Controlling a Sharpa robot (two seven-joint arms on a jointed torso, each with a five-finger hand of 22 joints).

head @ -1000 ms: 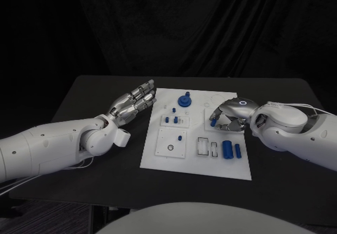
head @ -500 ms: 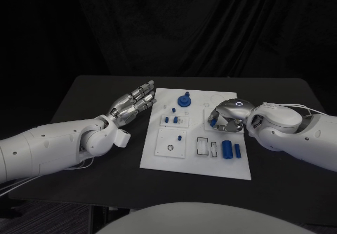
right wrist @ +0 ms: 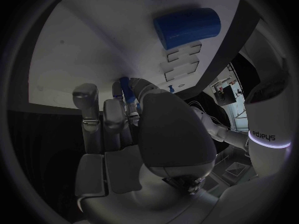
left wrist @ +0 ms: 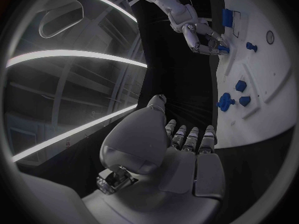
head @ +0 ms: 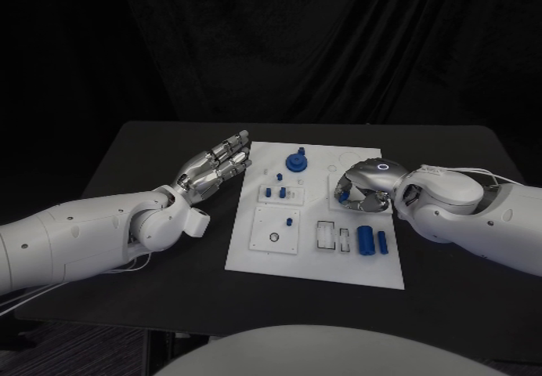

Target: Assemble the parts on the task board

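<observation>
The white task board (head: 316, 258) lies mid-table. My right hand (head: 363, 188) hovers curled over its right half. Thumb and fingers pinch a small blue part (right wrist: 124, 88), also visible in the left wrist view as the blue part (left wrist: 222, 49). My left hand (head: 217, 167) hovers open beside the board's left edge, fingers straight, holding nothing. A blue knob (head: 296, 162) stands at the board's far middle. Small blue pegs (head: 275, 192) sit in a raised square. A thick blue cylinder (head: 366, 239) and a thinner one (head: 383, 243) lie near the right edge.
Two empty rectangular slots (head: 327, 235) lie left of the thick cylinder (right wrist: 187, 27). A black ring (head: 275, 236) and a blue peg (head: 289, 222) sit on the near-left square. Bare black table (head: 452, 298) surrounds the board.
My right hand has shifted slightly left and turned a little over the board's right half. The left hand has not moved.
</observation>
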